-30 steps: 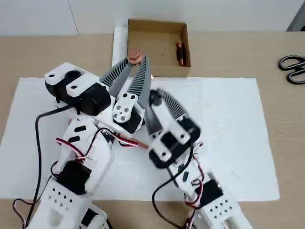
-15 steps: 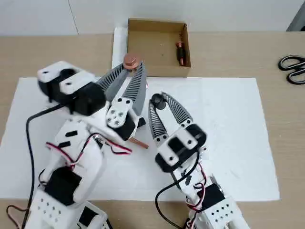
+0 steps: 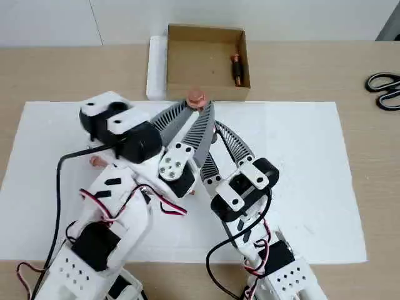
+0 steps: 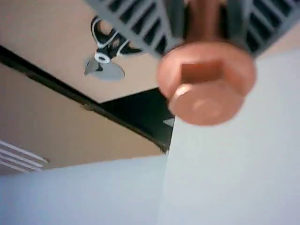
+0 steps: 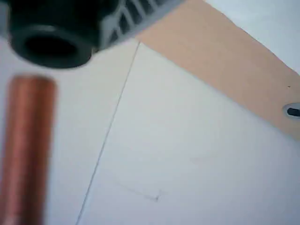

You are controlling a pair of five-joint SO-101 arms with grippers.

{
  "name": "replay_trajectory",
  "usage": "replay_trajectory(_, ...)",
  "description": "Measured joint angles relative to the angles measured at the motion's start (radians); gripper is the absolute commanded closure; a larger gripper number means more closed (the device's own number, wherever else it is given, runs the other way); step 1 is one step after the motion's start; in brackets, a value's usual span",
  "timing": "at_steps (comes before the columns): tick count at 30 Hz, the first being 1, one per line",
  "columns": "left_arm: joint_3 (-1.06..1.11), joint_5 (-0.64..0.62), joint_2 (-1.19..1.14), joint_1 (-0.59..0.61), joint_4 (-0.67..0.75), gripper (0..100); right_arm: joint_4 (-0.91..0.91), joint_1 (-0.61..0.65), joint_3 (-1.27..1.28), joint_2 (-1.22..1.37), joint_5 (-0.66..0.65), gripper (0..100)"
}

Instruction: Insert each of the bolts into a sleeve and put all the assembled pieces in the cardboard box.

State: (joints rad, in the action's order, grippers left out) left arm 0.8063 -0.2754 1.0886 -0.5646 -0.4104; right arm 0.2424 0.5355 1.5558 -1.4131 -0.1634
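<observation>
Grey ribbed fingers of the left tool had slid in above the right tool over the last second, where before the two stood side by side and apart. The right tool was clamped on a black sleeve [image 5: 49, 44]. The left tool, closed on a copper bolt [image 3: 196, 98] just under its head, had swung from above the near-left part of the box [image 3: 206, 94] to the box's near wall. In the right wrist view a copper shaft [image 5: 26, 150], most likely this bolt's, lay just beside the sleeve's open mouth and not in it. I judged this to be the lining-up step, with the insertion not yet made and this pair still to be boxed. Both arms were white plastic trailing red and black wires, and their fingers were slatted and tapering. The sleeve was a short matt tube with a rounded lip. The bolt was smooth, with a round flanged head bearing flat facets. A matt white sheet [image 3: 312, 187] covered the pale wood-look tabletop [image 3: 62, 75], and black-handled scissors [image 3: 384, 87] lay far to one side. The brown cardboard box stood open-topped, with one assembled piece [image 3: 237, 69] lying along its right wall and a white block [image 3: 156, 65] touching its left wall.
</observation>
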Motion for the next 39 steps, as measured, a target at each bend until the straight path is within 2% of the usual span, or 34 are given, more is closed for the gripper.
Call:
replay_trajectory(4,0.005,0.009,0.002,0.0,0.003,99,0.0,0.0,0.0,0.0,0.0,99.5)
replay_trajectory(10,0.005,0.123,0.002,0.0,0.006,99,0.0,0.0,0.0,0.0,0.0,99.5)
replay_trajectory(15,0.04,0.133,0.002,0.0,0.02,99,0.0,0.0,0.0,0.0,0.0,99.5)
replay_trajectory(23,0.176,0.141,0.002,0.0,0.169,99,0.0,-0.003,0.0,-0.002,0.0,99.5)
replay_trajectory(28,0.206,0.207,0.002,-0.002,0.183,99,0.0,-0.003,0.0,-0.002,0.0,99.5)
replay_trajectory(33,0.207,0.216,0.002,-0.002,0.17,99,0.0,0.0,0.0,-0.002,0.0,99.5)
replay_trajectory(35,0.204,0.216,0.002,-0.002,0.133,96,0.0,0.002,0.002,-0.002,0.0,99.5)
replay_trajectory(39,0.19,0.224,0.002,0.0,0.012,79,0.0,0.002,0.0,-0.002,0.003,99.5)
